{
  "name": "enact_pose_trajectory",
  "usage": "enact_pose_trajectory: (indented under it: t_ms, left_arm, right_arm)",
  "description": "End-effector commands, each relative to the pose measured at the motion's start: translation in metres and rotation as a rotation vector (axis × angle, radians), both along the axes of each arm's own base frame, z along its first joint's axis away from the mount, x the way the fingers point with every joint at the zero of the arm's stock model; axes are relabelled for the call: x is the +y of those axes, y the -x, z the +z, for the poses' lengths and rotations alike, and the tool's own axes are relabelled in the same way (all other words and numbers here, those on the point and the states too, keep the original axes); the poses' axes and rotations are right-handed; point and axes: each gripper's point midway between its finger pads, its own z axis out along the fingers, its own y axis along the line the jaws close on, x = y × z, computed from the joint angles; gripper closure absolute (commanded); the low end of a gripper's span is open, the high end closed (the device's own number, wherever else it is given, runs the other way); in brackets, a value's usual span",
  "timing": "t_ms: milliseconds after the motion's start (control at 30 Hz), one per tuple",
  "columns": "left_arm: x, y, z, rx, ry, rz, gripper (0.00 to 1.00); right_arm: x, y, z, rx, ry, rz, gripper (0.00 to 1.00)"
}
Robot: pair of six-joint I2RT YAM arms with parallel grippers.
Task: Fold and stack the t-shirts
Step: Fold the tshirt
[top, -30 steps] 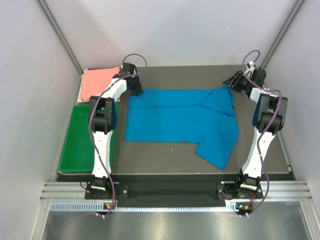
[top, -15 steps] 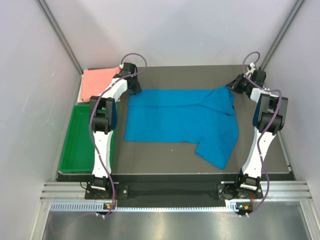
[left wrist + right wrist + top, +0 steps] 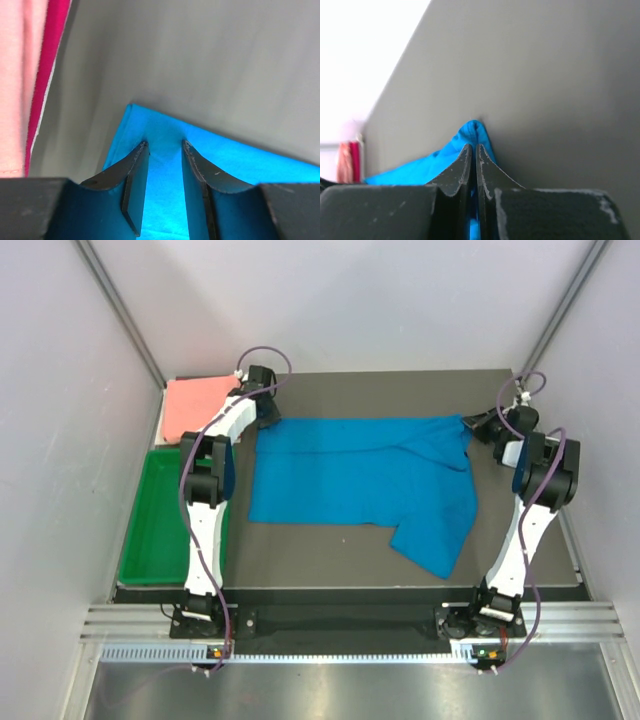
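Observation:
The bright blue t-shirt [image 3: 350, 475] lies spread on the dark table mat [image 3: 330, 550], one sleeve trailing toward the front right. My left gripper [image 3: 270, 420] stands at its back left corner, open; in the left wrist view the gripper [image 3: 164, 146] straddles the blue cloth [image 3: 240, 160], which lies flat between the fingers [image 3: 134, 175]. My right gripper [image 3: 473, 426] is shut on the shirt's back right corner; in the right wrist view the gripper [image 3: 473, 148] pinches a peak of blue cloth [image 3: 472, 131]. The salmon pink t-shirt [image 3: 198, 405] lies folded at the back left.
A green plastic tray [image 3: 160, 525] sits at the left edge, in front of the pink shirt [image 3: 15, 75]. Pale walls close in on both sides and behind. The mat's back edge runs just behind both grippers.
The right gripper has shut on the blue shirt's back right corner. The left gripper has stayed put.

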Motion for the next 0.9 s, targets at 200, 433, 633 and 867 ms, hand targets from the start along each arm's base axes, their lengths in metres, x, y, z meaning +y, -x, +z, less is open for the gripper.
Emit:
enact_pose_trajectory:
  t_ms: [200, 433, 633, 867]
  left_arm:
    - [0.048, 0.022, -0.063, 0.165, -0.1, 0.135, 0.61]
    - [0.03, -0.003, -0.042, 0.059, -0.003, 0.107, 0.62]
    - [0.025, -0.008, -0.003, 0.006, 0.008, 0.057, 0.6]
    - [0.023, 0.0, 0.069, -0.064, -0.019, -0.041, 0.57]
  right_arm:
    - [-0.021, -0.043, 0.064, -0.258, -0.047, -0.083, 1.0]
    - [-0.021, -0.063, 0.048, -0.218, -0.057, -0.055, 1.0]
    - [-0.024, -0.052, 0.064, -0.138, 0.029, -0.049, 0.85]
    - [-0.039, -0.004, 0.087, 0.058, 0.334, -0.054, 0.59]
